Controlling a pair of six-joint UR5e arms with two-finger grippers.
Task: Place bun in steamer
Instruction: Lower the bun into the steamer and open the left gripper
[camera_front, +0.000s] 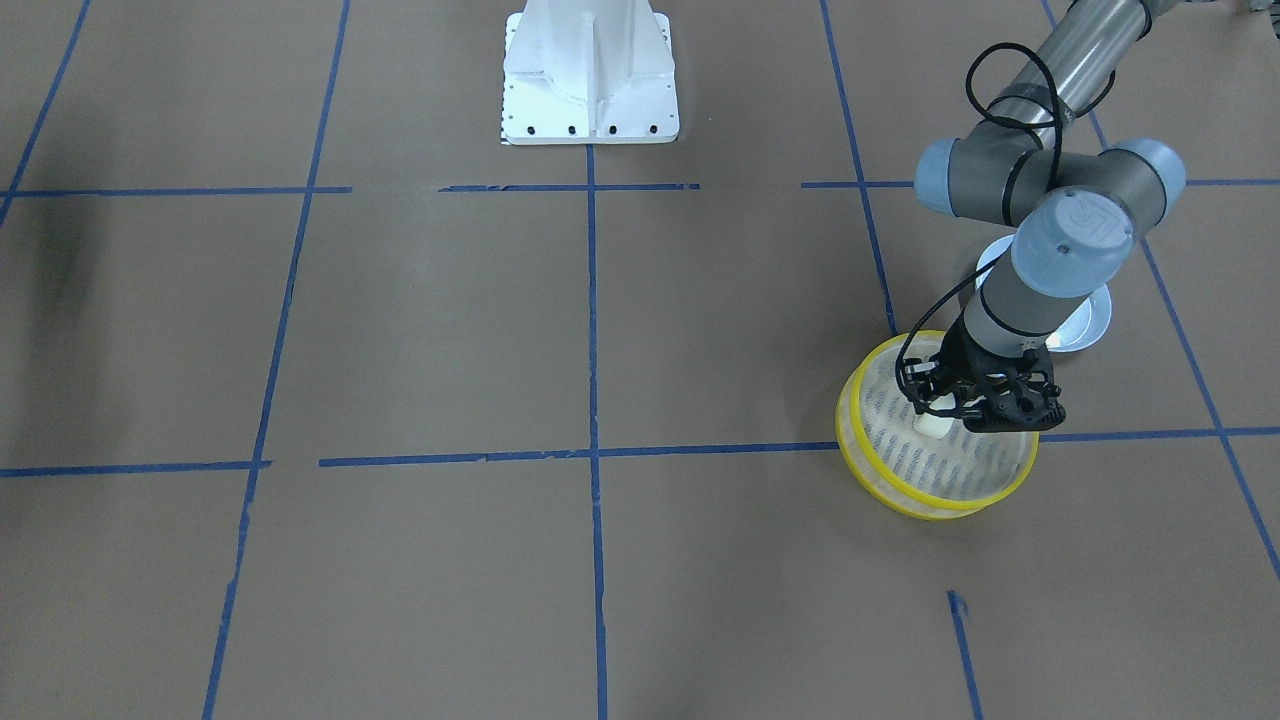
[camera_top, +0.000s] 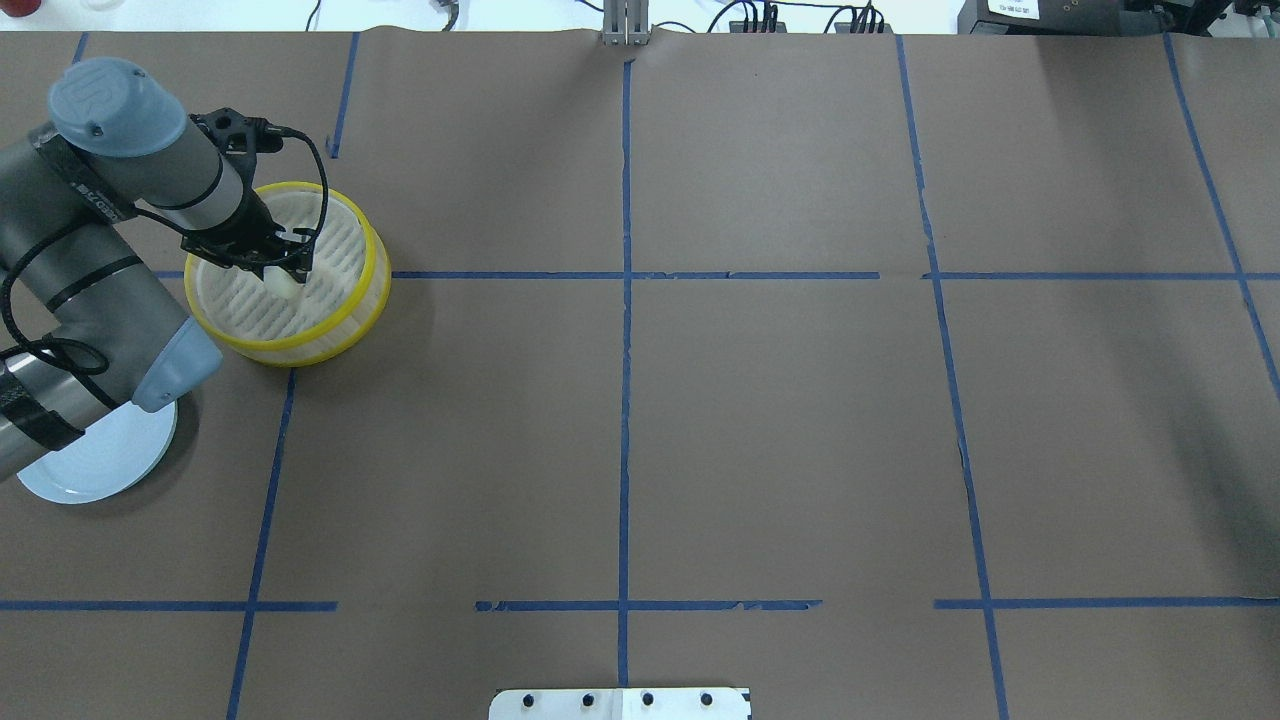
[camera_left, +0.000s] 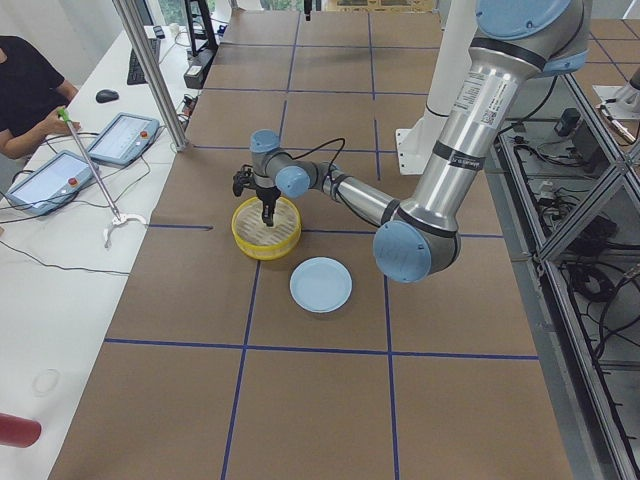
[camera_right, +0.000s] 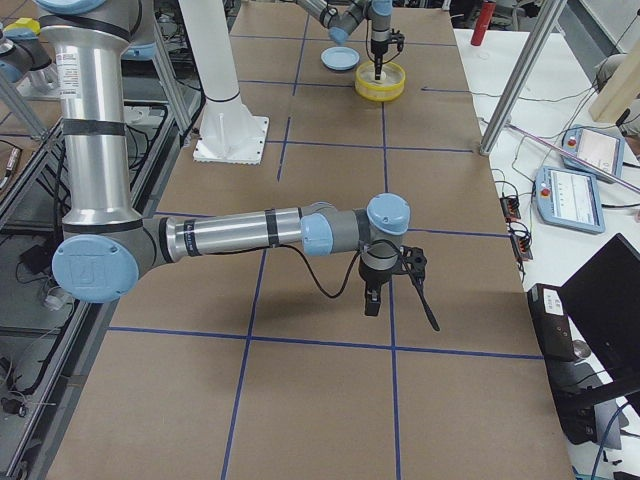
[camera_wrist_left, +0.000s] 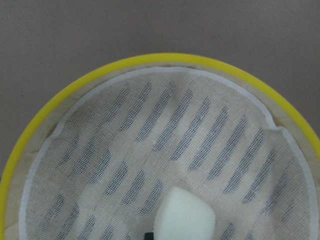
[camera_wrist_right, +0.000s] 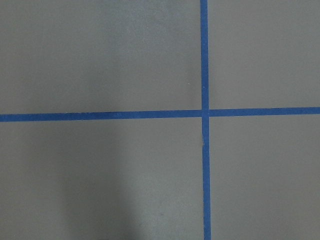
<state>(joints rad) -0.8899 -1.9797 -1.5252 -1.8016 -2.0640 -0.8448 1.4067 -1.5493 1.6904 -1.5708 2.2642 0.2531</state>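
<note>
The steamer (camera_front: 930, 510), round with yellow rims and a cloth-lined slatted floor, stands on the table at the robot's left (camera_top: 300, 355). My left gripper (camera_front: 935, 420) reaches down inside it and is letting go of the bun (camera_front: 932, 425), a small cream-white block. In the overhead view the bun (camera_top: 284, 285) is below the gripper (camera_top: 285, 278), near the basket's middle. The left wrist view shows the bun (camera_wrist_left: 184, 217) just over the steamer (camera_wrist_left: 175, 59) floor; I cannot tell if it touches. My right gripper (camera_right: 372, 300) shows only in the exterior right view; it is wide open.
A pale blue plate (camera_top: 90, 470) lies bare beside the steamer, partly under the left arm (camera_front: 1090, 325). The white robot base (camera_front: 590, 70) stands at the table's edge. Blue tape lines cross the brown table. Operators' tablets lie on the side desk (camera_left: 120, 135).
</note>
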